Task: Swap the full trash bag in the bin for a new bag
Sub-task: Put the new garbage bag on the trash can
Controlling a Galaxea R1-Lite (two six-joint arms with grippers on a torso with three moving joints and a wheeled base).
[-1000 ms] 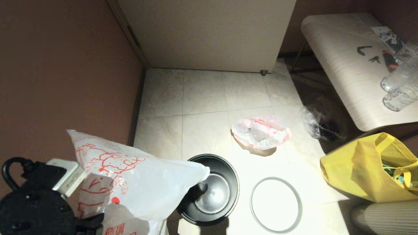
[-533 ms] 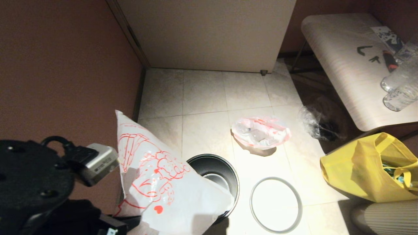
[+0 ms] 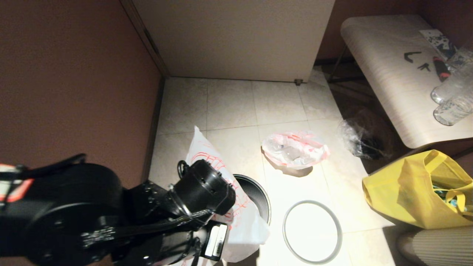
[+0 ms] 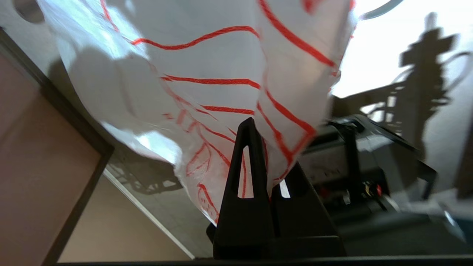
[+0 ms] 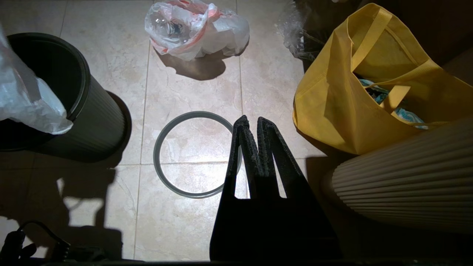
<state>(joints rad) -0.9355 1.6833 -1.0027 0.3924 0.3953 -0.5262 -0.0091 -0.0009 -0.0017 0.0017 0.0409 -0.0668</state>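
Your left gripper has its black fingers pinched on a fold of the new bag, the thin translucent white plastic one with the red line drawing, directly over the near-left rim of the small round black bin. From the pinch the bag runs forward and down across the bin's mouth, so lining it looks like a mostly downward move for this nearer arm. Just right of the bin, the separate grey ring rim lies flat on the tiled floor. Your right gripper hangs on the near side of that ring, fingers pressed together on nothing. Beyond the ring, the full trash bag, a lumpy white-and-red bundle showing clear bottles, sits mid-floor.
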